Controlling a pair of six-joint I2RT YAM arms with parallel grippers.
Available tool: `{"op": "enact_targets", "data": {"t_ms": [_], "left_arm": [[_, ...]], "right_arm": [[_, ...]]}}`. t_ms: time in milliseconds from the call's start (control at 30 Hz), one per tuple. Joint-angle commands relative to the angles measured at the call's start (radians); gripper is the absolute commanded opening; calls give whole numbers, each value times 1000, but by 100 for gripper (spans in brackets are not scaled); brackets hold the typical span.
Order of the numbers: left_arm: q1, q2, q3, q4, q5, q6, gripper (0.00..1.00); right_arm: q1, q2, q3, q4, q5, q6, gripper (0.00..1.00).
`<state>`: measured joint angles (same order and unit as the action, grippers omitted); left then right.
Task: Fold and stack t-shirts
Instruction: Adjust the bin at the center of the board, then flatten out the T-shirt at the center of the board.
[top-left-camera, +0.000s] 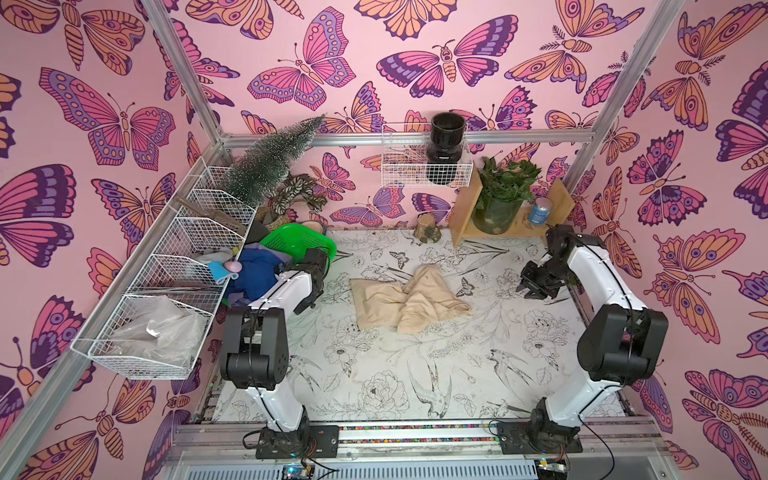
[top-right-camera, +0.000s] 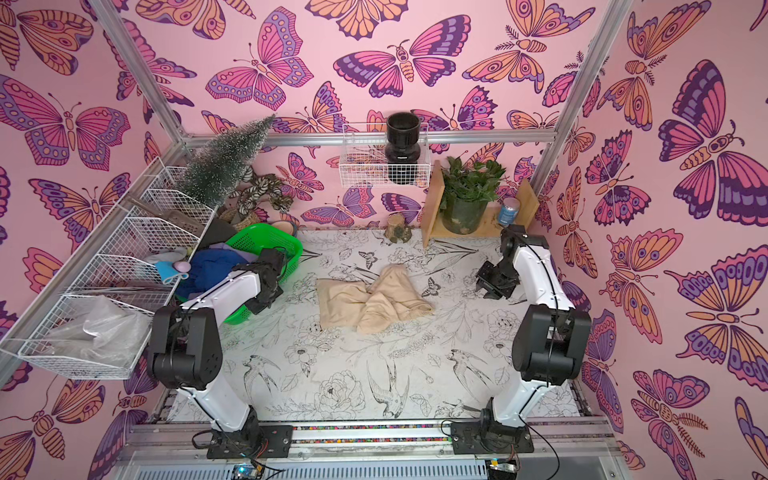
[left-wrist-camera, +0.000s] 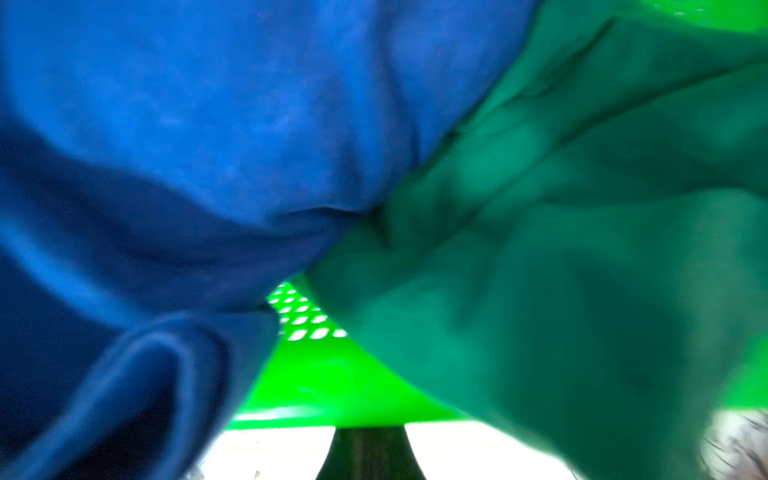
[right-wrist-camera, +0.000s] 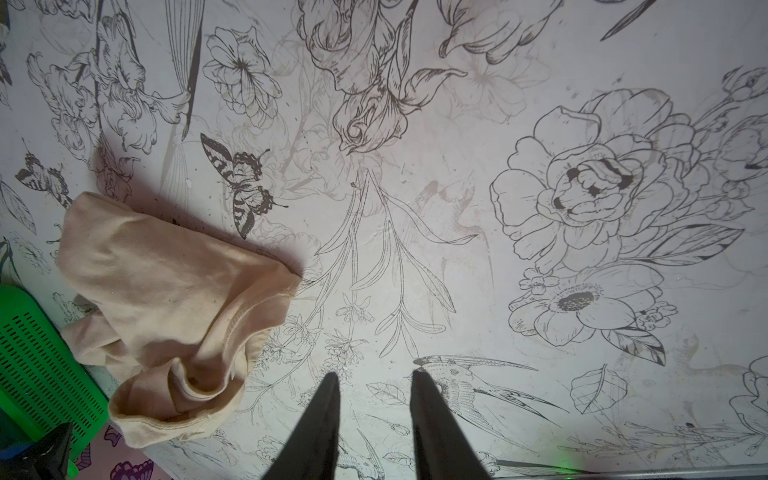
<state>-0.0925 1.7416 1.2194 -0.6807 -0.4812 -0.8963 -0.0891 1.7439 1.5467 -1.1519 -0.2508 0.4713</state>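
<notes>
Looks down on a white table (right-wrist-camera: 478, 232) covered with drawn flowers, birds and a butterfly. Shows the right gripper (right-wrist-camera: 376, 372) with two dark fingers (right-wrist-camera: 316, 424), tips apart, only bare table between them. Holds nothing. Stops with one tip right by a drawn bird, well clear of any cloth. Shows a beige t-shirt (right-wrist-camera: 174, 299) off to one side, bunched in a soft heap on the table, with a rolled hem, tiny dark specks and a dark shadow beside it. Shows a bright green basket (right-wrist-camera: 37, 361) with rows of little slots right next to the shirt; touching or not, hard to tell.
</notes>
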Motion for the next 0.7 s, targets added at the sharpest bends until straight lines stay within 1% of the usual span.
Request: {"op": "enact_targets", "data": {"t_ms": [0, 167, 200, 267, 367, 433, 533, 600, 633, 667], "left_arm": [[-54, -28, 38, 60, -23, 52, 0], [-266, -75, 54, 73, -45, 195, 0], [-298, -80, 54, 72, -38, 209, 0], [-354, -88, 46, 72, -9, 229, 0], [-380, -88, 11, 72, 57, 206, 0], [-381, -87, -15, 70, 63, 194, 0], [-381, -82, -38, 72, 63, 187, 0], [-381, -75, -47, 76, 71, 183, 0], [-383, -70, -49, 78, 75, 181, 0], [-383, -64, -49, 83, 80, 180, 0]], "right_arm": [[6, -26, -8, -16, 18, -2, 33], [8, -21, -14, -10, 21, 1, 34], [8, -19, -14, -10, 26, 0, 35], [9, -14, -13, -12, 28, 0, 41], [9, 0, -13, -10, 4, 5, 49], [9, 12, -13, -7, -19, 7, 64], [11, 35, -17, 10, -100, 22, 72], [25, 52, -23, 45, -209, 37, 72], [49, 65, -21, 63, -273, 35, 69], [84, 78, -10, 71, -310, 39, 65]]}}
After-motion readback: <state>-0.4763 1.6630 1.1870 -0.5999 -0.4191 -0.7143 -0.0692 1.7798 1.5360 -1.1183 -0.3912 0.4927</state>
